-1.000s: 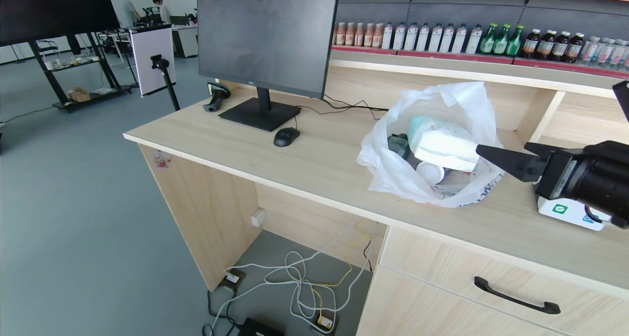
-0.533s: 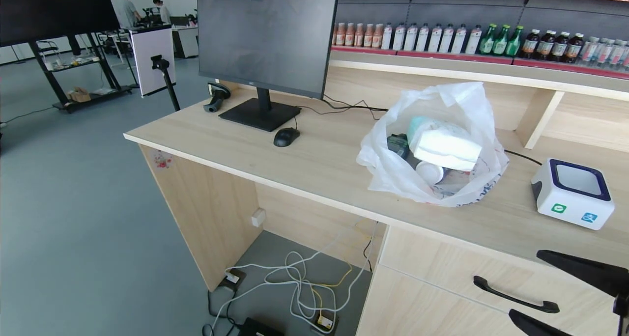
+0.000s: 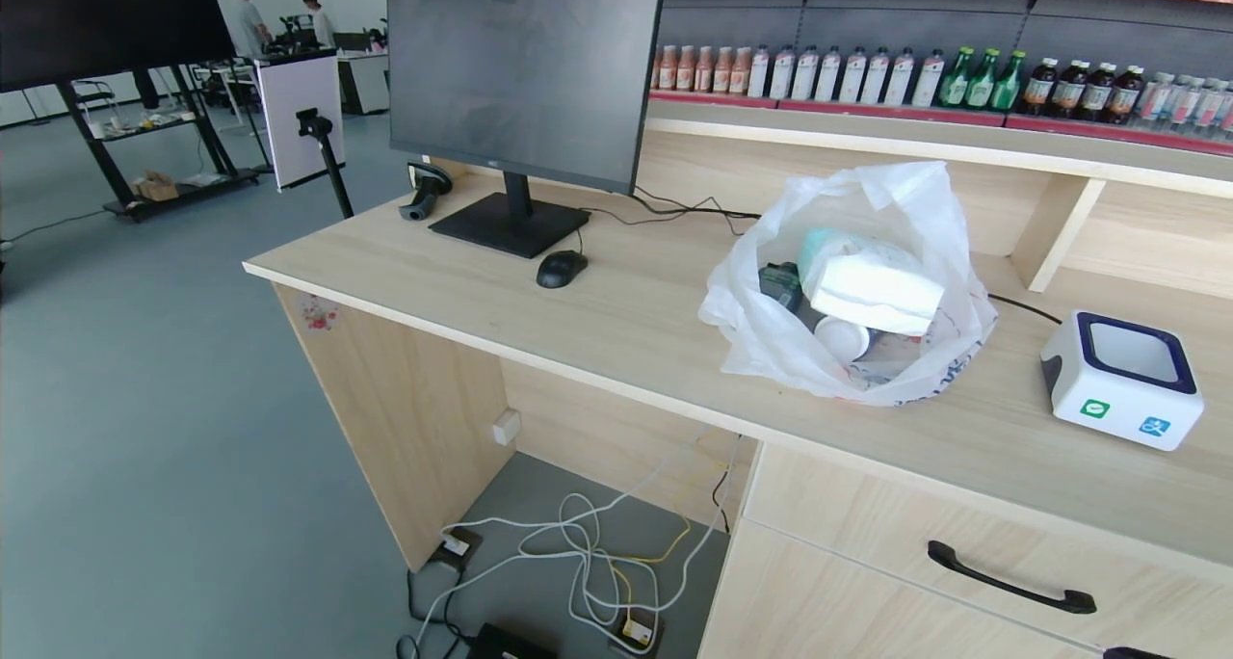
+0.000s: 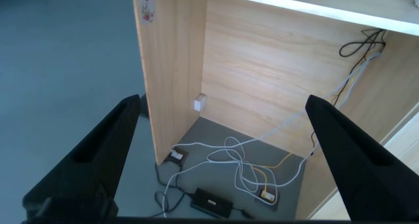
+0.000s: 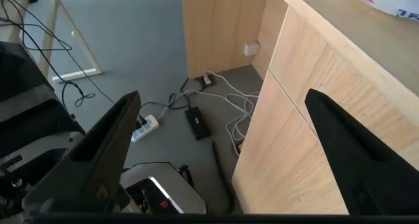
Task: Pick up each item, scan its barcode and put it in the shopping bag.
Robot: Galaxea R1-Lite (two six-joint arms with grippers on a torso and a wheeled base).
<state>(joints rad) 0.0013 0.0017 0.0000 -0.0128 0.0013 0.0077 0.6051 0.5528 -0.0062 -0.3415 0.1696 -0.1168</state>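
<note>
I'm seeing the left gripper (image 4: 222, 103) hanging with jaws wide apart above the floor cables (image 4: 242, 165), the right gripper (image 5: 222, 96) likewise spread (both empty). The shopping bag (image 3: 771, 341) is sitting filled on the counter (image 3: 597, 322), near the scanner (image 3: 1122, 380).

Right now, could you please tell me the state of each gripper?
Black left gripper: open, holding nothing.
Black right gripper: open, holding nothing.
</note>
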